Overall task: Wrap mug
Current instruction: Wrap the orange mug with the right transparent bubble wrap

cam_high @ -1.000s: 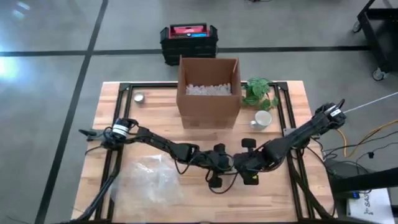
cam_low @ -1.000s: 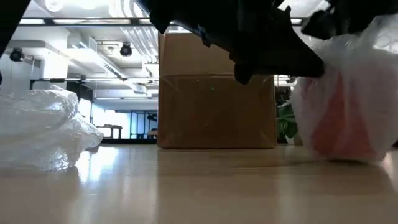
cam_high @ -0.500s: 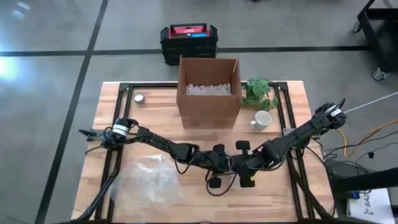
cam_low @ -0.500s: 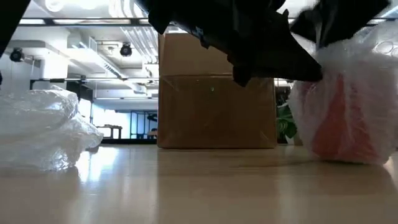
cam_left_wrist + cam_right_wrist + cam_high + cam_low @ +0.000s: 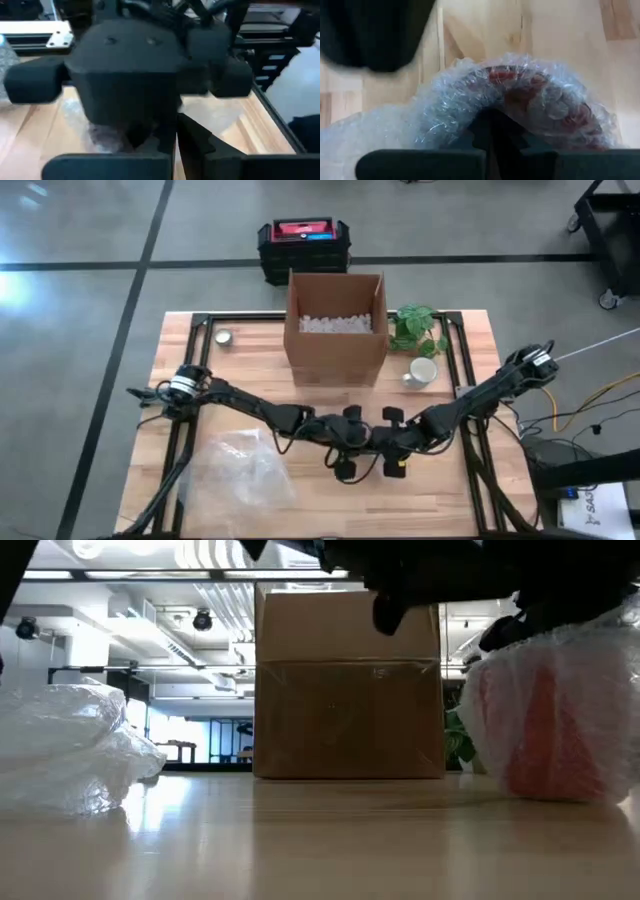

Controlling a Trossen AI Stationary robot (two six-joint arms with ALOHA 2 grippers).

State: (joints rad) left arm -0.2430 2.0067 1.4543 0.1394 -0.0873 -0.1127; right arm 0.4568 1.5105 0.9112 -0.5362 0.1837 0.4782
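A red mug sheathed in bubble wrap point(image 5: 560, 720) stands on the table right of centre; in the high view the arms hide it. My right gripper point(image 5: 392, 448) is over it, shut on the wrap, and its wrist view shows the wrap point(image 5: 520, 95) stretched over the red mug. My left gripper point(image 5: 348, 448) hangs just left of the bundle. Its fingers point(image 5: 176, 150) are shut, and the low view shows it raised clear of the wrap. My right gripper pinches a bunch of bubble wrap point(image 5: 495, 117) between its two fingers at the top of the wrapped mug. The fingers point(image 5: 515, 628) reach it from above, slanting in from the table's right. The bundle's base point(image 5: 560, 790) rests on the table.
An open cardboard box point(image 5: 335, 325) with white filler stands at the far middle. A plant point(image 5: 418, 328) and a white mug point(image 5: 422, 370) are to its right. Loose bubble wrap point(image 5: 240, 470) lies near left, and a small tin point(image 5: 224, 337) sits far left.
My right gripper has moved toward the table's left, over the wrapped mug, and the bundle has edged left with it. My left gripper has risen away from the bundle's side.
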